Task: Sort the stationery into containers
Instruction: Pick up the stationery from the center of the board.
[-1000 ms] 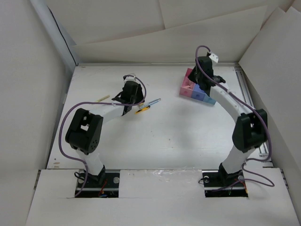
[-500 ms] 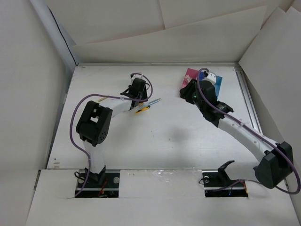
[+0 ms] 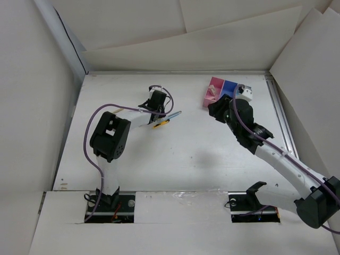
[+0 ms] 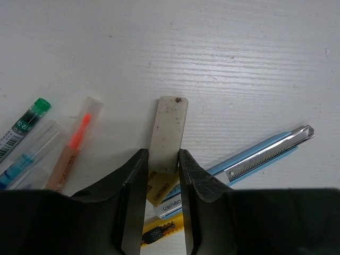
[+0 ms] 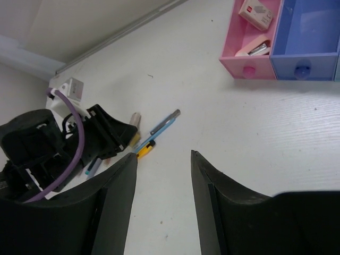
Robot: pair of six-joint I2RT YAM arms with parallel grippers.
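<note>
Loose pens (image 4: 69, 151) lie on the tabletop (image 4: 239, 42), so most sorting looks undone. Among them the left pincer (image 4: 162, 159) nips a beige eraser (image 4: 170, 125); the right pincer (image 5: 162, 159) gapes wide, empty. Farthest, the pink bin (image 5: 244, 69) holds two small items, and the blue bin (image 5: 303, 69) looks bare.

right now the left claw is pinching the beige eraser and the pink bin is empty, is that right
Not quite. The left claw does pinch the beige eraser, but the pink bin is not empty. The right wrist view shows two small things lying in it: a pale block and a pinkish item.
</note>
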